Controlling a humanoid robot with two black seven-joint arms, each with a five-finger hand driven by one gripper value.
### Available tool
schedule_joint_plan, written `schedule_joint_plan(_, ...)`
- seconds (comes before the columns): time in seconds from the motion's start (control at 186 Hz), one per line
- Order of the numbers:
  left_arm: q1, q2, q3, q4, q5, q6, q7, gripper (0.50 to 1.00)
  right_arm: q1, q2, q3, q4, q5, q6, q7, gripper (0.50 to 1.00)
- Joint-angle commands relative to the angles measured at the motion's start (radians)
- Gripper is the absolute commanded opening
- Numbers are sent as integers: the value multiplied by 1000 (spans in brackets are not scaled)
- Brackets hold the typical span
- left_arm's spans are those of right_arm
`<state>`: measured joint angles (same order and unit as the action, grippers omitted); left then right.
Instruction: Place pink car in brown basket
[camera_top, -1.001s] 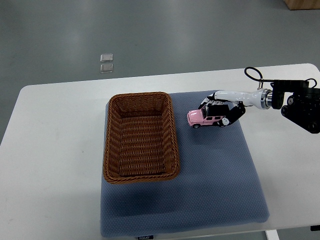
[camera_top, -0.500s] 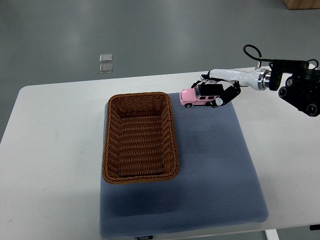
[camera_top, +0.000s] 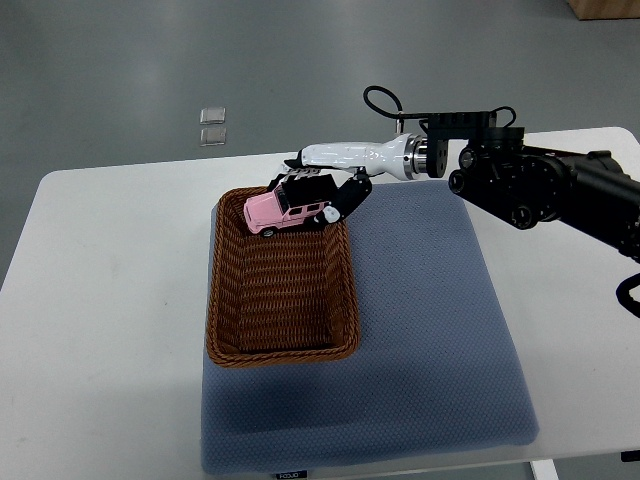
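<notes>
The pink car (camera_top: 283, 210) hangs in the air over the far end of the brown basket (camera_top: 222, 300), tilted a little nose-down to the left. My right hand (camera_top: 318, 193) is shut on it from above and behind, with black fingers wrapped over its roof. The white forearm and black arm reach in from the right edge. The woven basket is rectangular and stands on the left part of the blue-grey mat (camera_top: 430, 340). Nothing else shows inside the basket. My left arm does not show.
The mat lies on a white table (camera_top: 110, 300) with rounded corners. Beyond the table's far edge is grey floor with two small clear squares (camera_top: 212, 126). A tan box corner (camera_top: 605, 8) shows at the top right.
My right hand has lifted the pink car off the mat and carried it left, from beside the basket's right rim to above the basket's far end.
</notes>
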<state>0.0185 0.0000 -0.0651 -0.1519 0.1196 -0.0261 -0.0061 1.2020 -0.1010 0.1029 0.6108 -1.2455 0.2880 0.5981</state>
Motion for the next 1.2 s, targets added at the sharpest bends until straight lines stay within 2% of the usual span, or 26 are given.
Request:
schedule_joint_plan(0.0, 0, 0, -1, 0, 0, 0, 0, 1000, 1, 40, -35, 0, -8, -1, -1, 500)
schedule_joint_plan(0.409, 0, 0, 1, 0, 0, 0, 0, 1000, -12, 47, -52, 0, 3, 8, -1, 500)
schedule_joint_plan(0.447, 0, 0, -1, 0, 0, 0, 0, 1000, -13, 47, -51, 0, 6, 10, -1, 566)
schedule_joint_plan(0.495, 0, 0, -1, 0, 0, 0, 0, 1000, -18, 47, -51, 0, 9, 11, -1, 586)
schedule_joint_plan(0.549, 0, 0, -1, 0, 0, 0, 0, 1000, -21, 47, -45, 0, 14, 10, -3, 711)
schedule_joint_plan(0.608, 0, 0, 1, 0, 0, 0, 0, 1000, -30, 47, -40, 0, 14, 8, -3, 768)
schedule_joint_plan(0.619, 0, 0, -1, 0, 0, 0, 1, 1000, -35, 47, -39, -2, 15, 8, -3, 793)
schedule_joint_plan(0.705, 0, 0, -1, 0, 0, 0, 0, 1000, -38, 40, -35, -2, 24, 13, -4, 825)
schedule_joint_plan(0.85, 0, 0, 1, 0, 0, 0, 2, 1000, -33, 23, -26, -5, 109, 49, -12, 827)
schedule_joint_plan(0.942, 0, 0, 1, 0, 0, 0, 0, 1000, -30, -35, 35, -5, 274, 102, -81, 827)
schedule_joint_plan(1.028, 0, 0, 1, 0, 0, 0, 0, 1000, -38, -105, 101, -5, 436, 166, -173, 832)
schedule_joint_plan(1.065, 0, 0, -1, 0, 0, 0, 0, 1000, -39, -127, 133, -8, 523, 181, -221, 862)
schedule_joint_plan(1.141, 0, 0, -1, 0, 0, 0, 0, 1000, -61, -154, 204, -29, 709, 198, -305, 868)
schedule_joint_plan(1.168, 0, 0, -1, 0, 0, 0, 1, 1000, -81, -164, 234, -39, 797, 200, -348, 899)
schedule_joint_plan(1.195, 0, 0, 1, 0, 0, 0, 2, 1000, -94, -170, 248, -43, 853, 200, -382, 907)
